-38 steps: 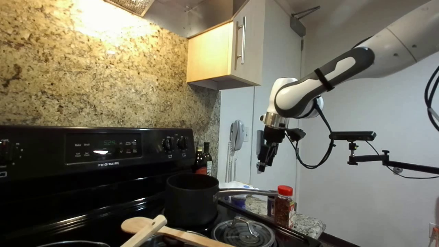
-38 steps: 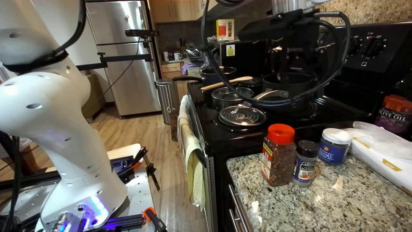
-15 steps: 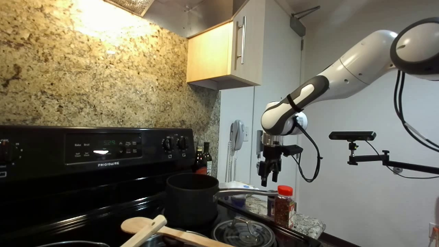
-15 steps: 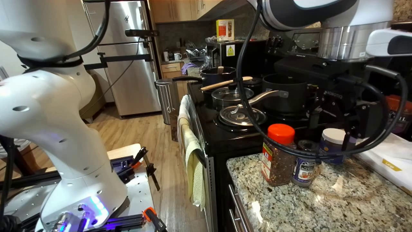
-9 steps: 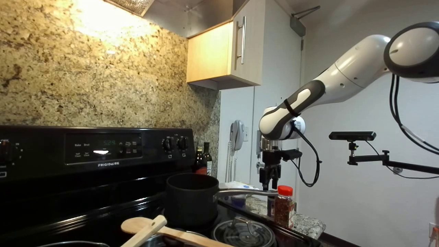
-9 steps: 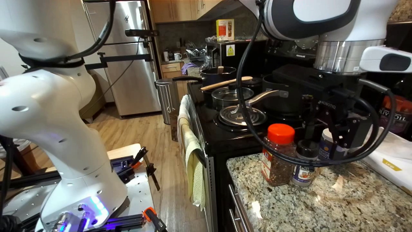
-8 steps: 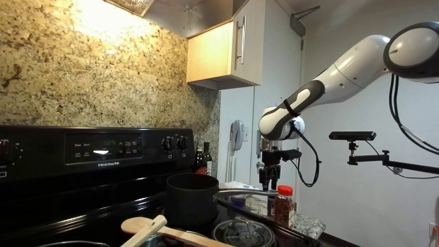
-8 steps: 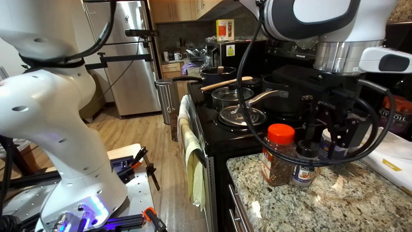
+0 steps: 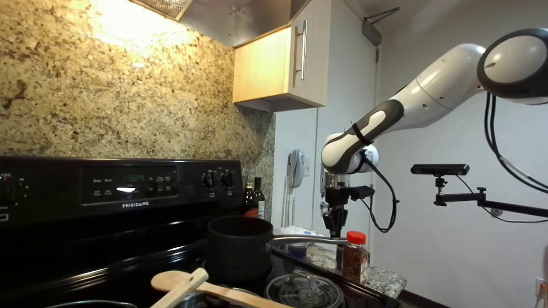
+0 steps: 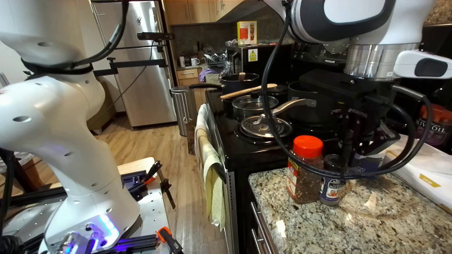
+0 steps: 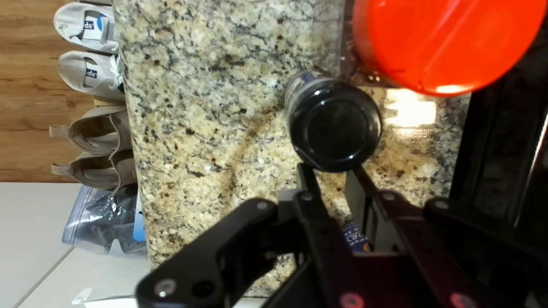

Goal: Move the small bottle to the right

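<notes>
One red-capped bottle [image 10: 306, 183] stands upright on the granite counter [image 10: 392, 225], with the small black-capped bottle [image 10: 332, 190] just beside it in an exterior view. Near the red-capped bottle, we see the gripper [image 11: 330, 171] pointing down, fingers [image 11: 308, 182] slightly parted at the edge of the black cap [image 11: 336, 126] (whether they grip it, we cannot tell). Well apart from the red-capped bottle, a black pot [image 9: 239, 256] sits on the stove [image 10: 247, 150].

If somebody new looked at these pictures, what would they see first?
Probably the bright red cap on the bottle of reddish flakes on the speckled counter; it looks huge at the top right of the wrist view. Next might come the big white robot arm in both exterior views, its black claw close to the smaller, black-capped bottle.
</notes>
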You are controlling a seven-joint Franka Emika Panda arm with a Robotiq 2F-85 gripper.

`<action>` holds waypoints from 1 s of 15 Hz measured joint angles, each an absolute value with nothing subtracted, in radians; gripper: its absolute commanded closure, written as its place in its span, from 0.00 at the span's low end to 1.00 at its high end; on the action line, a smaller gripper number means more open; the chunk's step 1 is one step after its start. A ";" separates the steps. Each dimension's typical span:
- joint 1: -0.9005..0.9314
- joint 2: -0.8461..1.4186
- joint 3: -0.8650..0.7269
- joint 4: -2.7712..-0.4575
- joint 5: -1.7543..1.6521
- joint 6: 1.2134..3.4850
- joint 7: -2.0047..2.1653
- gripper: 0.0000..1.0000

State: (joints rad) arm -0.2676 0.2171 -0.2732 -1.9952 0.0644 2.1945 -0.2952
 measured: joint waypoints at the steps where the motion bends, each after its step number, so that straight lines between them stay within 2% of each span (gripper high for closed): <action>1: -0.268 0.217 -0.273 -1.995 0.064 2.194 -0.295 0.62; 3: -0.270 0.218 -0.273 -1.995 0.064 2.194 -0.295 0.61; 4: -0.271 0.218 -0.273 -1.995 0.064 2.194 -0.295 0.56; 12: -0.275 0.218 -0.276 -1.995 0.064 2.193 -0.273 0.05; 15: -0.276 0.218 -0.282 -1.995 0.063 2.182 -0.246 0.00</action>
